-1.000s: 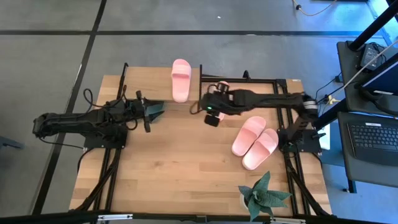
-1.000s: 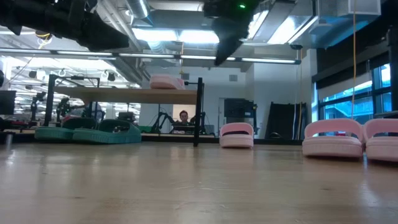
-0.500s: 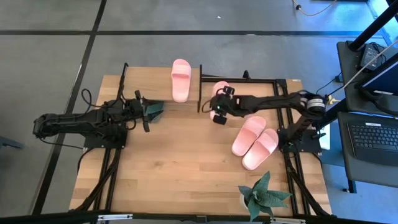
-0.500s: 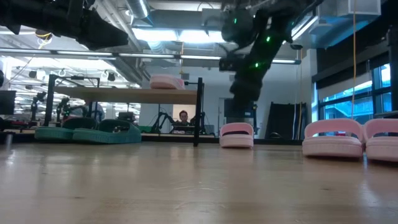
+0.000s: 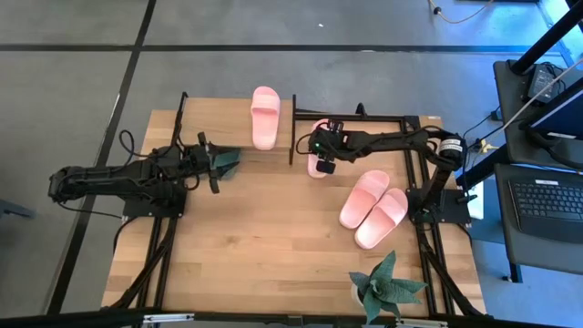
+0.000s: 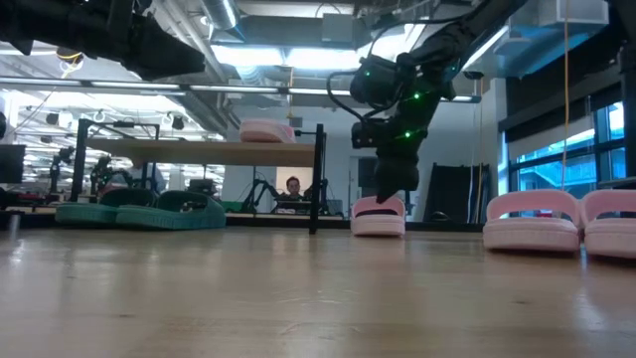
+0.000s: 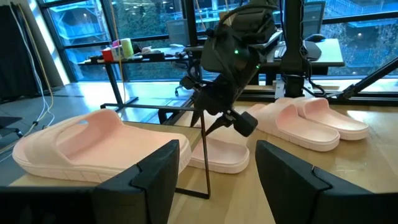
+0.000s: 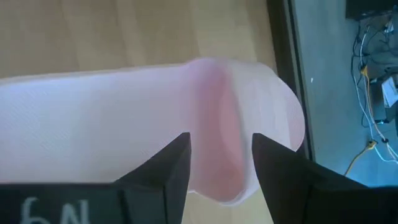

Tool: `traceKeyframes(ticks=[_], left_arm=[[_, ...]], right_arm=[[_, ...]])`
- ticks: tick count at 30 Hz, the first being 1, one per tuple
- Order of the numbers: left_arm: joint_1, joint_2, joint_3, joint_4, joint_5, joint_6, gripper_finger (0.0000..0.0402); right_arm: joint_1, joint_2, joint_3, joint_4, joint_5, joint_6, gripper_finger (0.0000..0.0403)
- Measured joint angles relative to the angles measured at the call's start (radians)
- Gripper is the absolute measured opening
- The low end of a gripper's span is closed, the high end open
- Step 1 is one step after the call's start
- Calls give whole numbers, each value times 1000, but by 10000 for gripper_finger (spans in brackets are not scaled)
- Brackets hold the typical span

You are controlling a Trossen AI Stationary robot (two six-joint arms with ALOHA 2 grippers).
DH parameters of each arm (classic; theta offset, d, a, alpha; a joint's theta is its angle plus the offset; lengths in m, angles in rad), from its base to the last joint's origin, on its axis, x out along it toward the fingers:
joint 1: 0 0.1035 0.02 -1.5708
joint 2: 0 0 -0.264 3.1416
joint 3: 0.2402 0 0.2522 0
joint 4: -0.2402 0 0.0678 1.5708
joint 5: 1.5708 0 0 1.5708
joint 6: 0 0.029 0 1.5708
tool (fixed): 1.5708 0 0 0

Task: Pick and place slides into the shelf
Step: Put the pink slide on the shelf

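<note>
One light pink slide (image 5: 320,128) lies on the table just right of the shelf (image 5: 209,128). My right gripper (image 8: 221,143) is open and points down over it, a finger on either side of the strap (image 8: 211,93). In the low view the right gripper (image 6: 388,194) stands right on top of this slide (image 6: 379,216). A second pink slide (image 5: 264,117) lies on the shelf's plank top. The dark green slides (image 6: 139,213) rest on the table under the shelf. My left gripper (image 7: 217,147) is open and hovers at the shelf's near edge, touching nothing. My right gripper comes at the pink slide from above, pointing down, with its open fingers (image 8: 168,168) over the strap end. The slide lies flat on the table. I cannot tell whether the fingers touch it.
A pair of pink slides (image 5: 373,208) lies side by side on the table's right part. A green potted plant (image 5: 383,287) stands at the near right corner. The shelf's thin black leg (image 6: 318,179) rises close to the right gripper. Bare wood spreads across the table's middle and near side.
My right gripper has moved toward the far edge and come down from high above the table onto the pink slide beside the shelf, tipping to point downward. The left arm and all slides have stayed put.
</note>
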Motion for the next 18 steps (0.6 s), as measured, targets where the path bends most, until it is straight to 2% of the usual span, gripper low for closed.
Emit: traceKeyframes(ticks=[10, 14, 18], left_arm=[[0, 0, -1, -25, 0, 5, 204], [0, 0, -1, -25, 0, 5, 204], [0, 0, -1, -25, 0, 4, 204]], right_arm=[[-54, 5, 0, 20, 0, -11, 166], [-67, 5, 0, 20, -12, -6, 142], [-77, 5, 0, 19, -45, 11, 102]])
